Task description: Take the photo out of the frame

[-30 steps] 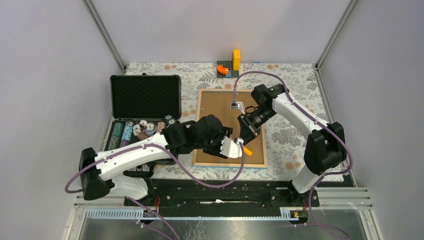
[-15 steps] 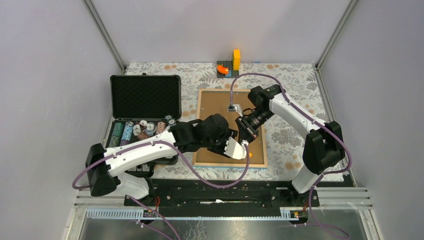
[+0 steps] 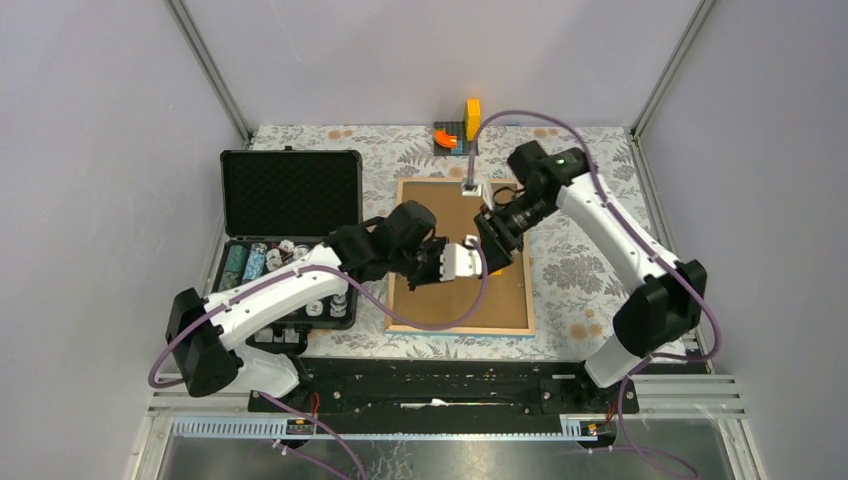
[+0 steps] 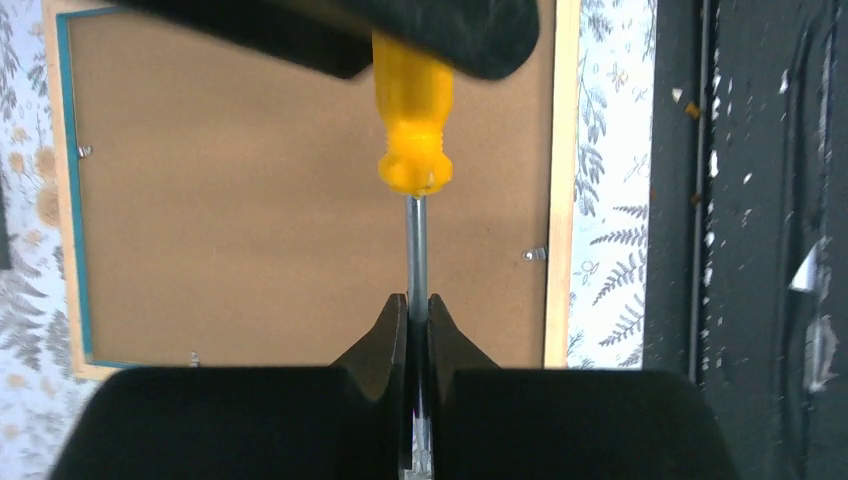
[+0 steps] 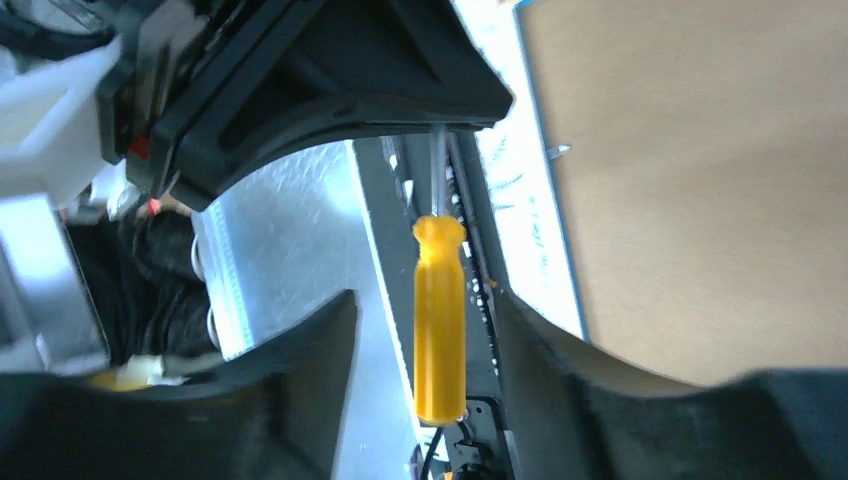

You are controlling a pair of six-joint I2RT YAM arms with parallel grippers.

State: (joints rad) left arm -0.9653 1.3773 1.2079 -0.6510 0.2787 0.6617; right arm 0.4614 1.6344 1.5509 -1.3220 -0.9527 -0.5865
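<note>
The frame (image 3: 455, 305) lies face down on the table, its brown fibreboard back (image 4: 240, 190) up. The photo is hidden under that back. A screwdriver with a yellow handle (image 4: 413, 120) hangs above the frame between both grippers. My left gripper (image 4: 417, 305) is shut on its metal shaft (image 4: 416, 250). My right gripper (image 5: 422, 300) is open, its fingers (image 5: 535, 350) standing on either side of the yellow handle (image 5: 440, 330) with gaps showing. In the top view the left gripper (image 3: 476, 262) and right gripper (image 3: 497, 243) meet over the frame's middle.
An open black foam-lined case (image 3: 290, 190) with several small items stands left of the frame. Orange and yellow blocks (image 3: 462, 128) sit at the back edge. Small metal clips (image 4: 535, 254) line the frame's back rim. The arms' black base rail (image 3: 440, 385) runs along the near edge.
The left gripper has closed on the screwdriver's shaft. The right gripper has let go of the handle and opened. The right gripper has shifted toward the back of the frame.
</note>
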